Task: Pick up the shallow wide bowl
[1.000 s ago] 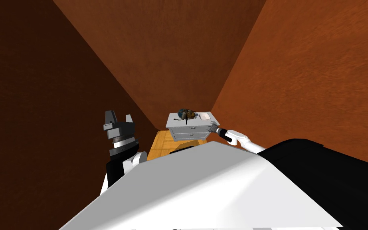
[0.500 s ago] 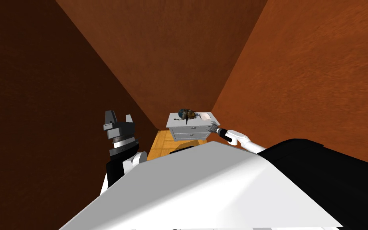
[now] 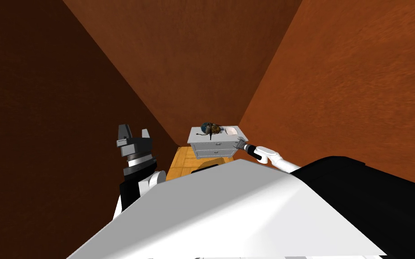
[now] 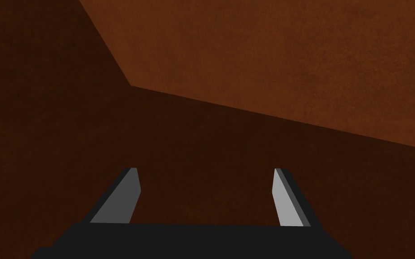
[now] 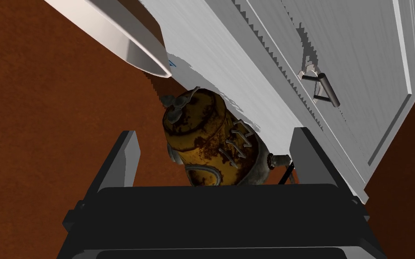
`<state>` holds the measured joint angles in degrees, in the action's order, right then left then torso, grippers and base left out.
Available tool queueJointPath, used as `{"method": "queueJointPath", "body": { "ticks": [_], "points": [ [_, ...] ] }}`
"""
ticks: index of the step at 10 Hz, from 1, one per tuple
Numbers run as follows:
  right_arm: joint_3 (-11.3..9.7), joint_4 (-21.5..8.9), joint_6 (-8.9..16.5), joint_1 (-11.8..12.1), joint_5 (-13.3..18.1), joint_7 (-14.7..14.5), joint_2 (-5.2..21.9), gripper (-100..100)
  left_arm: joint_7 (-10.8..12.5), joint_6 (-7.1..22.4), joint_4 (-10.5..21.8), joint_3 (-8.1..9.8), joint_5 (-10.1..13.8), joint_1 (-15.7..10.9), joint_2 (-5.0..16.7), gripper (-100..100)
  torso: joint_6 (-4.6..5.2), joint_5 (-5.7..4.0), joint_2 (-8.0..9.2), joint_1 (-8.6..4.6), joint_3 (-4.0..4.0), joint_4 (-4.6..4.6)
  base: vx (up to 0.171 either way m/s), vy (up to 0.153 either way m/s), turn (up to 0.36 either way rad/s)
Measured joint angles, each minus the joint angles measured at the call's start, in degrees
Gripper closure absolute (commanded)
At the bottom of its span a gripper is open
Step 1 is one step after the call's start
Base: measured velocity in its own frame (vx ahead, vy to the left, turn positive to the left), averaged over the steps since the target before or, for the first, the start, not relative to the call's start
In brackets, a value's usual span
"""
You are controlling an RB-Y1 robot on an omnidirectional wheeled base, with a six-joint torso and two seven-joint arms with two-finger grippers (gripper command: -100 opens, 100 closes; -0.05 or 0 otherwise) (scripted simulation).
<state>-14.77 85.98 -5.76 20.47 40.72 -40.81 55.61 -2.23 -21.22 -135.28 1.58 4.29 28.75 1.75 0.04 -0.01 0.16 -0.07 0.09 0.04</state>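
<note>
The shallow white bowl (image 3: 230, 131) sits on the right end of a small white drawer cabinet (image 3: 213, 147). In the right wrist view its pale rim (image 5: 130, 42) hangs beyond the fingers, past a rusty yellow canister (image 5: 204, 137). My right gripper (image 3: 238, 144) is at the cabinet's front right corner, short of the things on top. Its fingers stand open (image 5: 213, 134) with the canister showing between them, not gripped. My left gripper (image 3: 133, 134) is raised at my left side, open (image 4: 205, 171) and holding nothing.
A dark blue and brown object (image 3: 210, 128) stands beside the bowl on the cabinet top. The drawer front has a dark bar handle (image 5: 323, 89). Brown walls close in on three sides. A strip of wooden floor (image 3: 183, 162) lies before the cabinet.
</note>
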Motion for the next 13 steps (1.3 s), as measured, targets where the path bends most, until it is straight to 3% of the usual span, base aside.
{"method": "queueJointPath", "body": {
  "ticks": [6, 13],
  "points": [
    [-5.8, -3.6, 4.5, -1.8, 0.8, -3.5, 5.2, -100, 0.0, 0.0, 0.0, 0.00, 0.0, 0.0, 0.0, 0, -0.03, 0.02, -0.11, 0.05, -0.05, -0.01, -0.024, 0.006, 0.082],
    [-5.8, -5.1, 5.0, -1.6, 1.3, -4.3, 5.8, -100, 0.0, 0.0, 0.0, 0.00, 0.0, 0.0, 0.0, 0, 0.00, 0.00, -0.11, 0.02, -0.06, -0.02, 0.002, 0.001, 0.007]
  ]
}}
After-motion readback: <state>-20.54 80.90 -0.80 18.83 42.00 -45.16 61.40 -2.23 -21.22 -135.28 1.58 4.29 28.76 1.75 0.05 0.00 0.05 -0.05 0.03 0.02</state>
